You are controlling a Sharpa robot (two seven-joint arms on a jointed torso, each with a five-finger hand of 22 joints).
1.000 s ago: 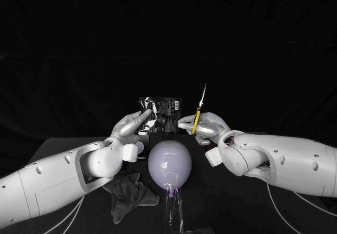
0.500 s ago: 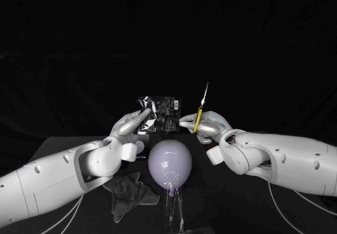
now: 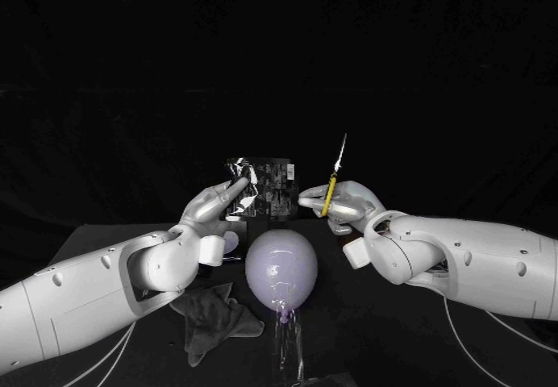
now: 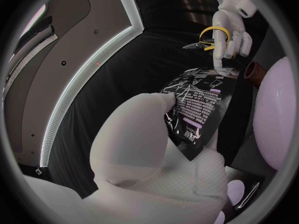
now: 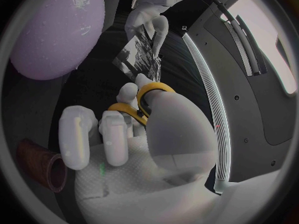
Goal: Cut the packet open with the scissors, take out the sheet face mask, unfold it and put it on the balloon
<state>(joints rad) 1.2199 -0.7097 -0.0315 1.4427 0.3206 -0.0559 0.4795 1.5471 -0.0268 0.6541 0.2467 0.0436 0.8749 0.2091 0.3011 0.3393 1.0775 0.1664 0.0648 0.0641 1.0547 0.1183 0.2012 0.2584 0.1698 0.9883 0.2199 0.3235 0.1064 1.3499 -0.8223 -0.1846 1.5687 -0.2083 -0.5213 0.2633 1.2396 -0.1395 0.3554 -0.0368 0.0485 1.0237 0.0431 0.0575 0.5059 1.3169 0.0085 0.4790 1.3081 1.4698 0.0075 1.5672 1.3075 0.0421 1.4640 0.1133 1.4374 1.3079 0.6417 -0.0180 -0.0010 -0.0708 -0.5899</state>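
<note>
Head view | left hand (image 3: 215,206) pinches packet (image 3: 274,185) upright above balloon (image 3: 281,270) | right hand (image 3: 350,208) fingers curled through scissors (image 3: 331,192) handles, blades up, above balloon | cloth (image 3: 216,321) beside balloon

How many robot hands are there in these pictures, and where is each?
2. The left robot hand holds the packet up near the balloon; the right robot hand holds the scissors, blades up, just beside the packet.

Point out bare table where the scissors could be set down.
Bare table lies between the clear stand under the balloon and the right arm. Left of the stand a grey cloth takes the room; over the balloon, packet and scissors sit close.
</note>
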